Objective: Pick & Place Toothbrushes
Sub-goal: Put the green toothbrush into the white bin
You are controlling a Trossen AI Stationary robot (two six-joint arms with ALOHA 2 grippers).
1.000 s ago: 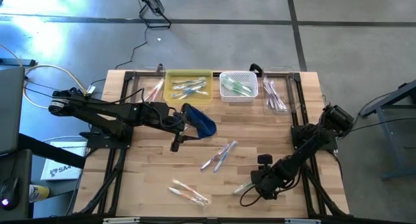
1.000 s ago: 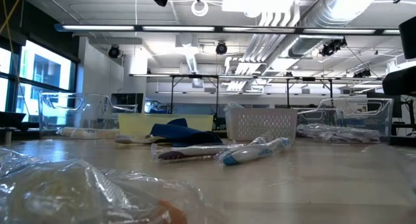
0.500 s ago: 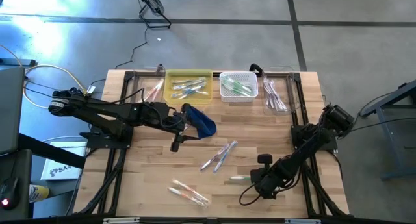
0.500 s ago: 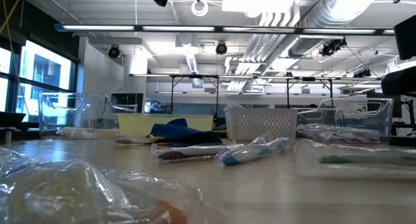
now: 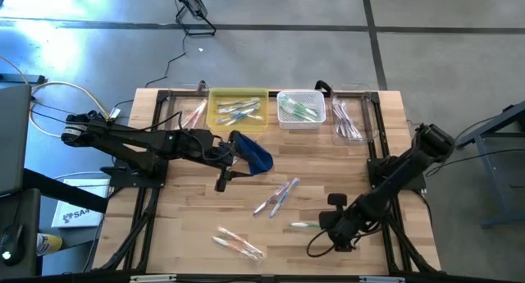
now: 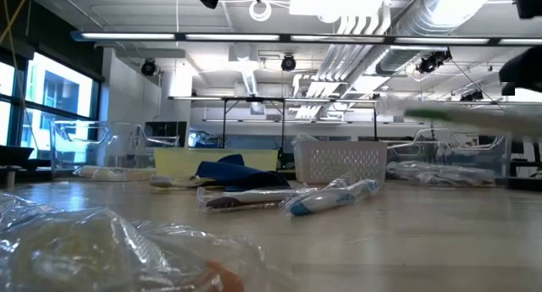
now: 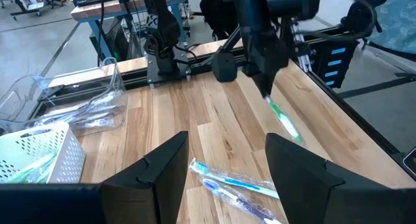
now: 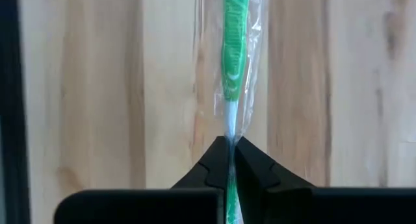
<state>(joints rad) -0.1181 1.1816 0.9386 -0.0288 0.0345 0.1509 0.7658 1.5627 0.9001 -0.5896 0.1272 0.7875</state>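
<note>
While the right claw [image 8: 229, 160] grips the green toothbrush [image 8: 233, 49] – its length pointing out leftward – the white basket [image 5: 301, 109] lies far across the surface; left claw [image 7: 221, 165] is spread, empty.

Wooden table [image 5: 189, 234] under both arms. Far edge, left to right: clear bin [image 5: 194, 112], tray [image 5: 238, 107], basket [image 5: 300, 109], second clear bin [image 5: 348, 119] — toothbrushes inside each. Pouch [image 5: 253, 154] just near of tray, left gripper [image 5: 220, 184] beside it. Wrapped pair [image 5: 277, 197] at table centre; another bundle [image 5: 239, 244] near-left of it. Right gripper [image 5: 324, 225] near-right, pinching wrapped toothbrush [image 5: 304, 225] — it sticks out leftward, lifted above table in low view.
</note>
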